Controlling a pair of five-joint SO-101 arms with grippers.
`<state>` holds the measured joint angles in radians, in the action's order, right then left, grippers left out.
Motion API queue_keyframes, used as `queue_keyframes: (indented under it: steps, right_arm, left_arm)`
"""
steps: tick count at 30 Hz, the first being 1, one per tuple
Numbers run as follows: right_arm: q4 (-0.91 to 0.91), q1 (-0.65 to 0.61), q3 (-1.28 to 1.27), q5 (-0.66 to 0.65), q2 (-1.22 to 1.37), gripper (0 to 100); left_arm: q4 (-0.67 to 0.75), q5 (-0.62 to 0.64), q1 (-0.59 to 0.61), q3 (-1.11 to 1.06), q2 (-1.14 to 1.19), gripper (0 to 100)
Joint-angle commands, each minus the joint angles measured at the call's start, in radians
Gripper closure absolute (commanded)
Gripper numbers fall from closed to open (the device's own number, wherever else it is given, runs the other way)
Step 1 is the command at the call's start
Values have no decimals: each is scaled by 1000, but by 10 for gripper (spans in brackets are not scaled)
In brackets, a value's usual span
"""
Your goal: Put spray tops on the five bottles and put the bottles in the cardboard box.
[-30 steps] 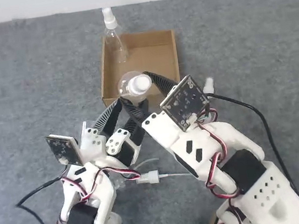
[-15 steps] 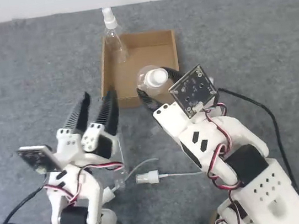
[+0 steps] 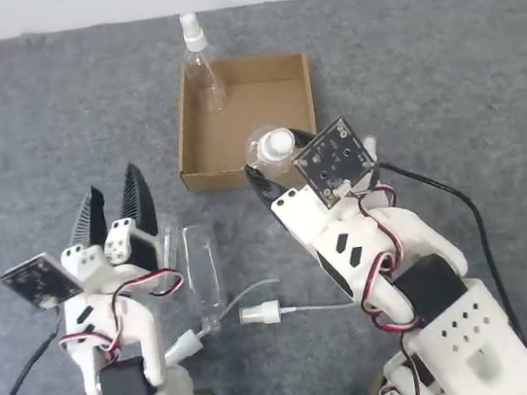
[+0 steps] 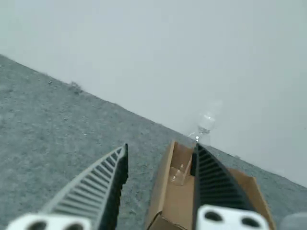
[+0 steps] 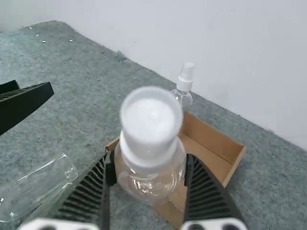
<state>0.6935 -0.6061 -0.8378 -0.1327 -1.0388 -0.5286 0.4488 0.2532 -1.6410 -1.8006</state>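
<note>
Currently, right end effector [image 5: 148,165]: clamped on a clear bottle [image 5: 150,139] that wears a white spray top, one black finger on each side of its body
clear bottle, position: roughly upright, its top toward the high camera; seen from above it overlaps the near wall of the cardboard box [image 3: 273,88], toward the right half of that wall
left end effector [image 3: 112,184]: fingers spread apart with nothing between them, raised over the bench [image 3: 441,64], to the left of the box and apart from it
second topped bottle [image 3: 198,64]: standing in the far left corner of the box
uncapped bottle [image 3: 201,265]: lying on its side on the grey bench between the two arms, near the box's near wall
loose spray top [image 3: 260,313]: lying on the bench closer to the arm bases than the uncapped bottle, its thin tube running toward the right arm
second loose spray top [image 3: 184,346]: lying close to the left arm's base, its tube curving away across the bench
</note>
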Motion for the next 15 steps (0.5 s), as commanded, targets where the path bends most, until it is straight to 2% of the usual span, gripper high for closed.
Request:
queue_keyframes:
  steps: [1,6,15]
  right_arm:
    - [1,10,11,5,1,985]
    - [12,10,12,5,1,985]
    - [35,8,81,-2,13,986]
  left_arm:
    - [40,-11,48,-8,-21,801]
    - [40,-11,144,-24,-21,801]
    - [49,-11,206,-44,-20,801]
